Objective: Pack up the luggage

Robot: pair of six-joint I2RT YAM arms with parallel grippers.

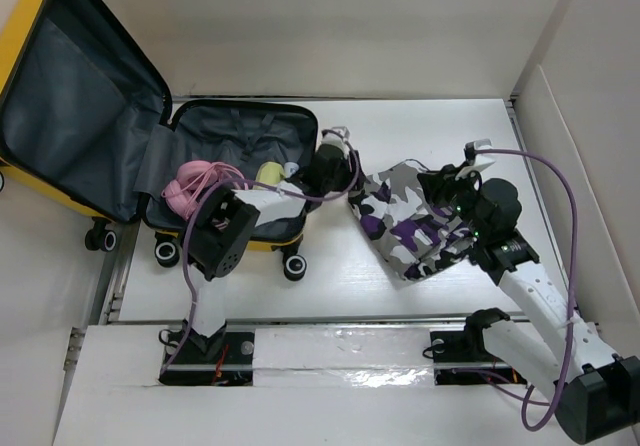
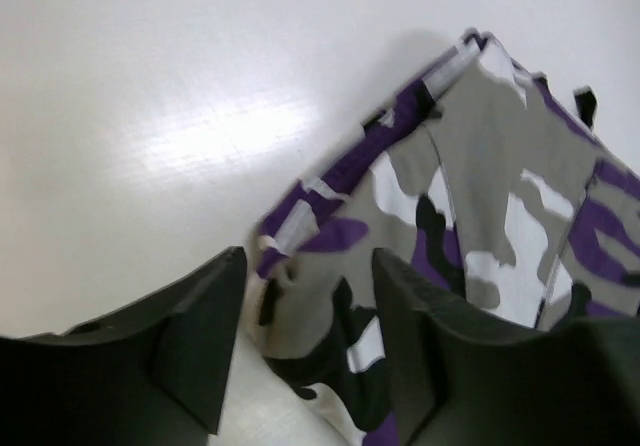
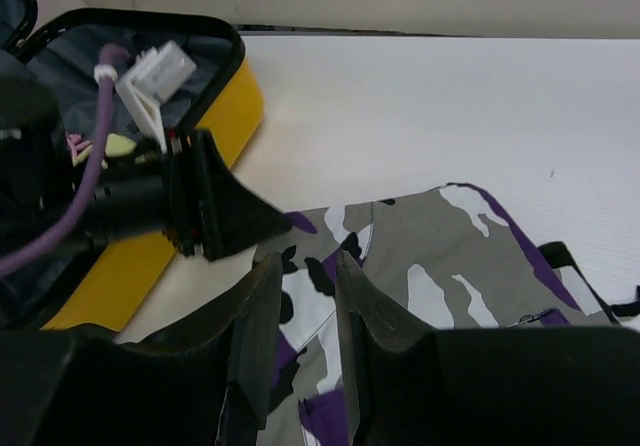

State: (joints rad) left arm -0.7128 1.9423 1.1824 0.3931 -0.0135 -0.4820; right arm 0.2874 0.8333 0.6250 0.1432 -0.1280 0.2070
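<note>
Two grippers crowd your pouch (image 1: 410,216): left gripper (image 2: 305,266) spread at its edge, right gripper (image 3: 307,266) nearly together, grip unclear; open luggage (image 1: 90,86) sits beside.

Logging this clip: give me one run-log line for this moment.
luggage open | camouflage pouch outside it | left gripper open astride pouch corner | right gripper over pouch, grip unclear
</note>
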